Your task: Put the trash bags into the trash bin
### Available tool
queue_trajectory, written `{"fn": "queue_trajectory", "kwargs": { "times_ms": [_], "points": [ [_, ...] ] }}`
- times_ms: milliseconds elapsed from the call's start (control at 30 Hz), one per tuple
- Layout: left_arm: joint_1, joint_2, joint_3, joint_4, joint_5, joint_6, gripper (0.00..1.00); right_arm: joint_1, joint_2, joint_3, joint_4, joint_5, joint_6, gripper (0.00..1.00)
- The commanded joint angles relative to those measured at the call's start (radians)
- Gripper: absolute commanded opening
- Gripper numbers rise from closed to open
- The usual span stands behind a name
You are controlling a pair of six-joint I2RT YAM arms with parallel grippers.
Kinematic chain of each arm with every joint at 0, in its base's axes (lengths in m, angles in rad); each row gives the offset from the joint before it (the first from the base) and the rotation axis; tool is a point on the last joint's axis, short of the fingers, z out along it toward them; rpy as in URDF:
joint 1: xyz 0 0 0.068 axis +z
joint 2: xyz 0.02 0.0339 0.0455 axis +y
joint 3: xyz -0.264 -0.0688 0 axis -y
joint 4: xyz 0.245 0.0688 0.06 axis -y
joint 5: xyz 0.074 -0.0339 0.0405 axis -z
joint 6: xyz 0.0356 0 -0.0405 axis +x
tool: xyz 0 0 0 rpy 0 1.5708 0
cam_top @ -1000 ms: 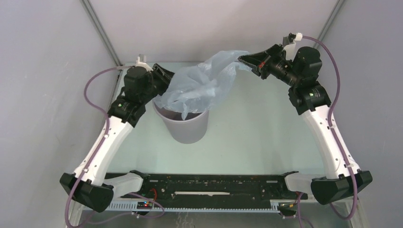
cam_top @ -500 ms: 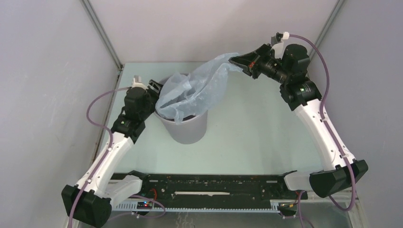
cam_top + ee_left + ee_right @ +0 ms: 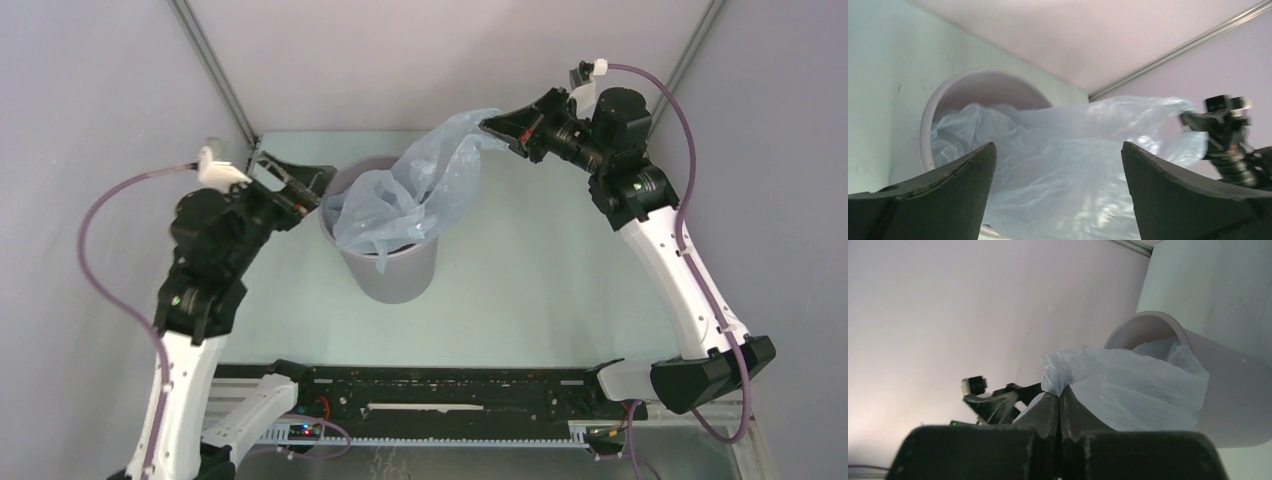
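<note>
Looking first at the trash bag (image 3: 420, 190), pale blue and crinkled, sitting partly inside the mouth of the trash bin (image 3: 395, 275) just left of centre in the top view. Stretching from there up and to the right, well above the rim, and drooping over the front lip in a small fold. Being pinched at its upper right corner by the right gripper (image 3: 490, 126), pressing flat together on the film in the right wrist view, with a puff of plastic bulging just past the tips. Standing upright, grey and round, on the pale green table (image 3: 540, 260), well apart from the black rail (image 3: 440, 395) running along the bottom of the frame. Hovering beside the bin's left rim with the left gripper (image 3: 320, 188), spreading it wide and holding nothing. Framing the bag and the bin's opening between both dark fingers (image 3: 943, 195) in the left wrist view, apart from the film. Possibly grazing the rim there, though hard telling from above.
</note>
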Motion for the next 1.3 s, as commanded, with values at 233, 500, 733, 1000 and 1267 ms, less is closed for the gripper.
{"fn": "queue_trajectory", "kwargs": {
  "times_ms": [233, 500, 733, 1000, 1267],
  "points": [
    [-0.214, 0.037, 0.450, -0.082, 0.191, 0.403, 1.00, 0.011, -0.009, 0.030, -0.008, 0.023, -0.041, 0.00],
    [-0.769, 0.112, 0.486, -0.212, -0.271, 0.807, 1.00, 0.023, -0.009, 0.008, -0.003, 0.025, -0.028, 0.00],
    [-0.931, 0.181, 0.439, -0.162, -0.404, 1.028, 1.00, 0.026, -0.021, -0.003, -0.020, 0.040, -0.038, 0.00],
    [-0.969, 0.222, 0.411, -0.153, -0.283, 1.098, 1.00, 0.027, -0.025, -0.004, -0.021, 0.044, -0.038, 0.00],
    [-0.982, 0.158, 0.378, -0.122, -0.144, 1.131, 1.00, 0.026, -0.015, -0.008, -0.017, 0.033, -0.034, 0.00]
  ]
}}
